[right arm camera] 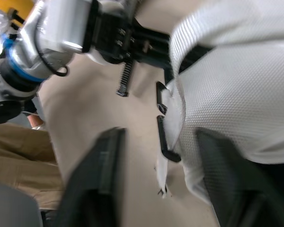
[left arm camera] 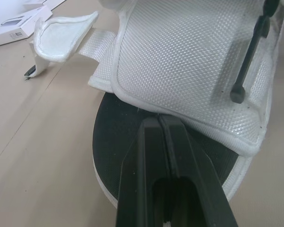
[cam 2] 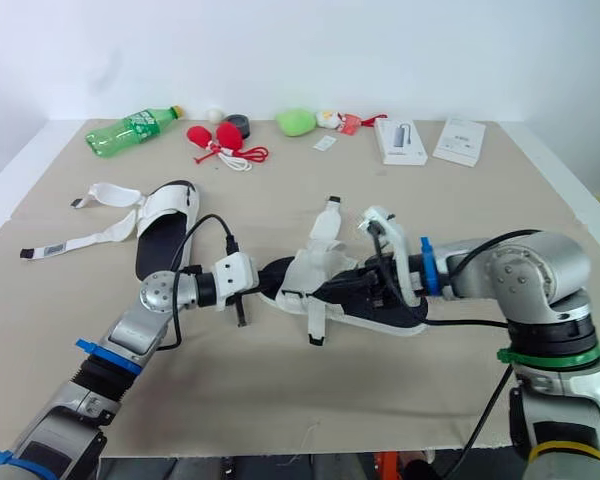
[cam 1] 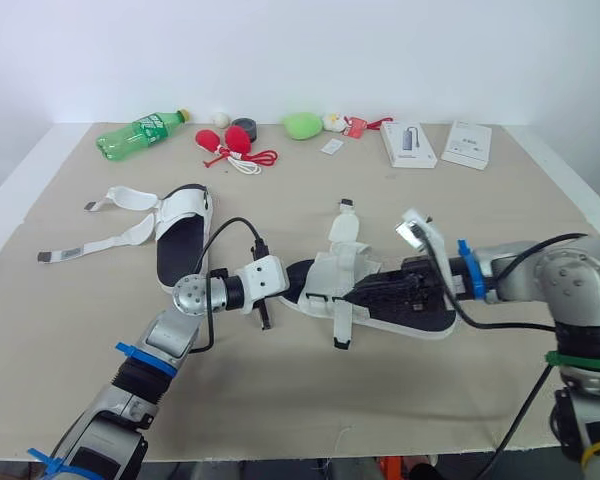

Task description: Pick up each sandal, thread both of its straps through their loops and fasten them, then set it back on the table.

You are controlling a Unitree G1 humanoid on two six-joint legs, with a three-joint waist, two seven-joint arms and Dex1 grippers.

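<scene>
Now left fingers (left arm camera: 143, 165) together at the sandal (cam 2: 315, 268) toe; right fingers (right arm camera: 102, 165) apart astride its strap (right arm camera: 236, 71), on the bench (cam 1: 380, 400).

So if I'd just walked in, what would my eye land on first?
The two arms meet at a white sandal with a black sole in the middle of the table. The left gripper is shut at its edge and the right gripper is open by its straps. To the robot's left lies a second sandal with straps splayed out, and a green soda bottle lies at the far edge.
</scene>
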